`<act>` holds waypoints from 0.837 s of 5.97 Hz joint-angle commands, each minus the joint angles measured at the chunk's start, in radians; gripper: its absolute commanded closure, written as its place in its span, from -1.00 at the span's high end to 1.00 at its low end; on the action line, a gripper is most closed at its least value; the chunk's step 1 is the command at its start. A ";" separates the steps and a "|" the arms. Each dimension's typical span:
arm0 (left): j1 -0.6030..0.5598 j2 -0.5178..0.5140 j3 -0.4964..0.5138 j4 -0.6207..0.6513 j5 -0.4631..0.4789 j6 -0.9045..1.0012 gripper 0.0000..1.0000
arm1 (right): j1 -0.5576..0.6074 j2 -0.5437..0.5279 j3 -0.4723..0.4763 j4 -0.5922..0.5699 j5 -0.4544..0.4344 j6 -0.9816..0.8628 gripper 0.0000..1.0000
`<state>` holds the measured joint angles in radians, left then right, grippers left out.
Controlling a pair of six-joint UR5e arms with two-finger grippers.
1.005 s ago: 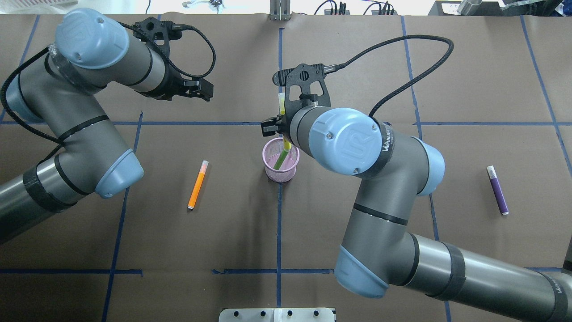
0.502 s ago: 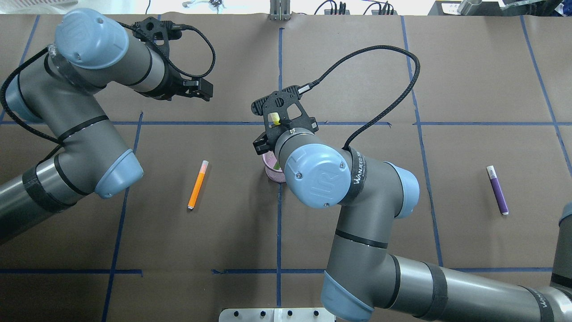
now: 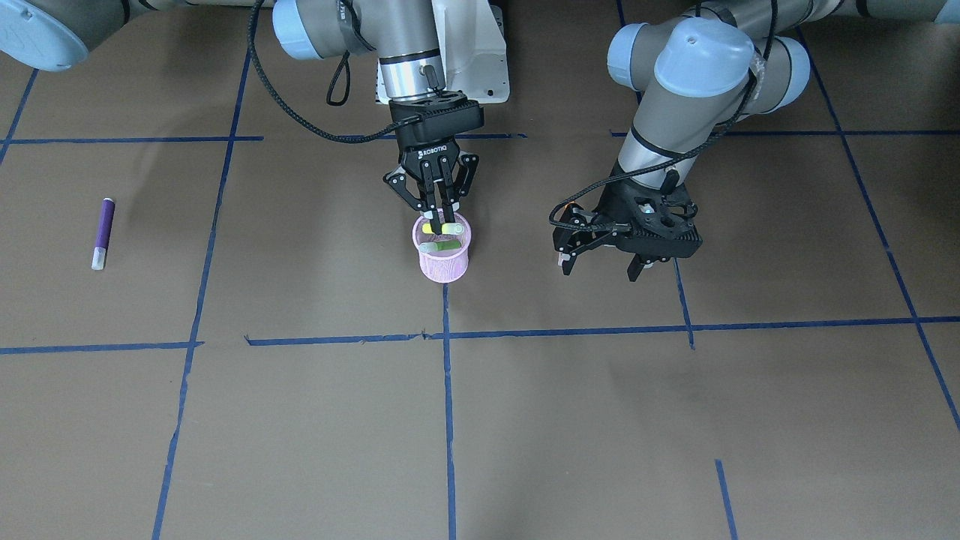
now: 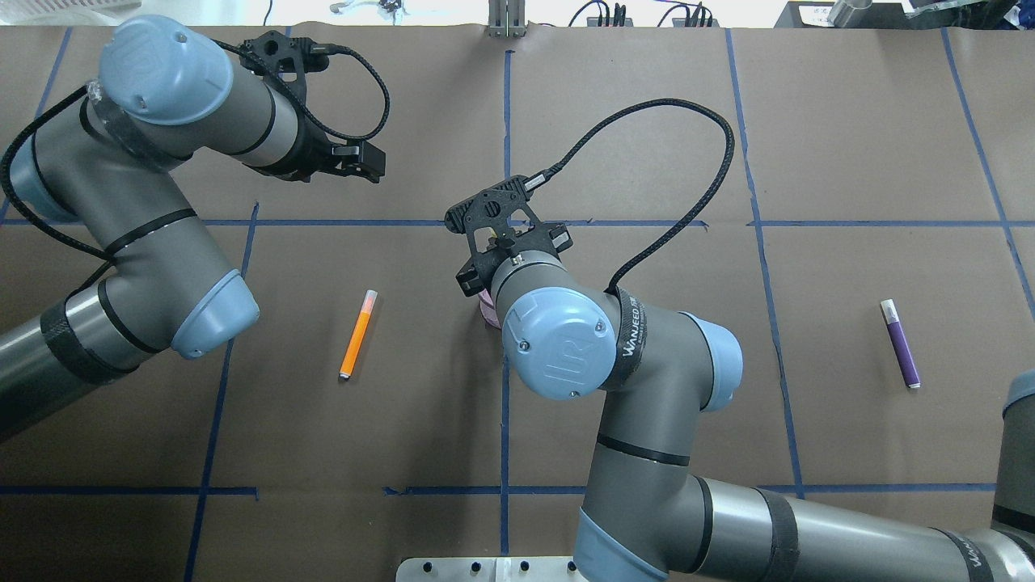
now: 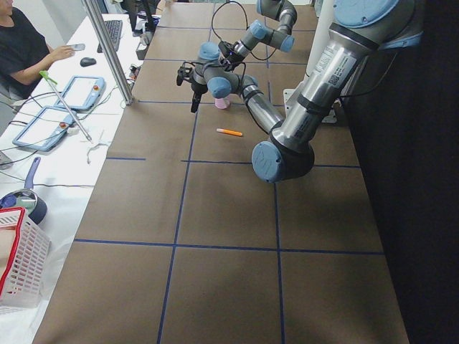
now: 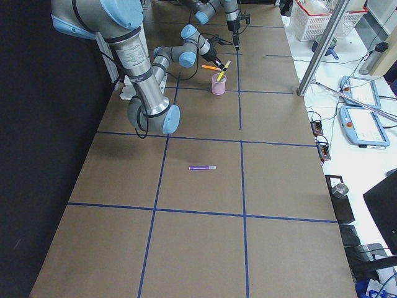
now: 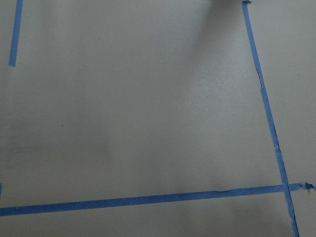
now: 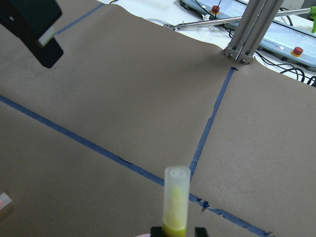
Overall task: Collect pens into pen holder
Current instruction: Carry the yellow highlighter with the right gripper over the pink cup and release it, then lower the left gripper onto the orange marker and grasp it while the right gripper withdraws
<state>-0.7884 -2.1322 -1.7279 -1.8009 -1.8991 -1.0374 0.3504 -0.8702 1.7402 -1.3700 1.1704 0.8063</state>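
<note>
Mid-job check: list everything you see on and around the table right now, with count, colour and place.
pen holder: 1, pink mesh, table centre by a tape crossing.
yellow pen: 1, yellow with a clear cap, lower end inside the pen holder.
orange pen: 1, orange, flat on the table on the robot's left of the holder.
purple pen: 1, purple, flat on the table far to the robot's right.
table: 1, brown paper, blue tape grid.
basket: 1, white with a red rim, side bench.
person: 1, dark top, at the side bench.
left gripper: 1, black, open, above bare table.
right gripper: 1, black, shut on the yellow pen.

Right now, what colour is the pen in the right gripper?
Yellow, with a pale translucent cap; the pen shows best in the right wrist view.
</note>
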 commanded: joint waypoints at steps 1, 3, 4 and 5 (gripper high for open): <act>0.000 0.000 -0.001 0.000 0.000 -0.003 1.00 | -0.007 0.000 0.002 0.000 -0.003 -0.009 0.06; 0.008 0.003 -0.001 0.003 -0.005 -0.063 1.00 | -0.004 -0.003 0.051 0.000 0.009 -0.012 0.08; 0.043 0.005 -0.001 0.012 -0.020 -0.113 1.00 | 0.016 -0.006 0.082 -0.001 0.037 -0.015 0.07; 0.073 0.032 -0.002 0.012 -0.099 -0.175 1.00 | 0.068 -0.015 0.109 -0.003 0.111 0.000 0.07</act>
<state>-0.7436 -2.1190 -1.7295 -1.7908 -1.9418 -1.1569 0.3785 -0.8780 1.8218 -1.3714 1.2240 0.7972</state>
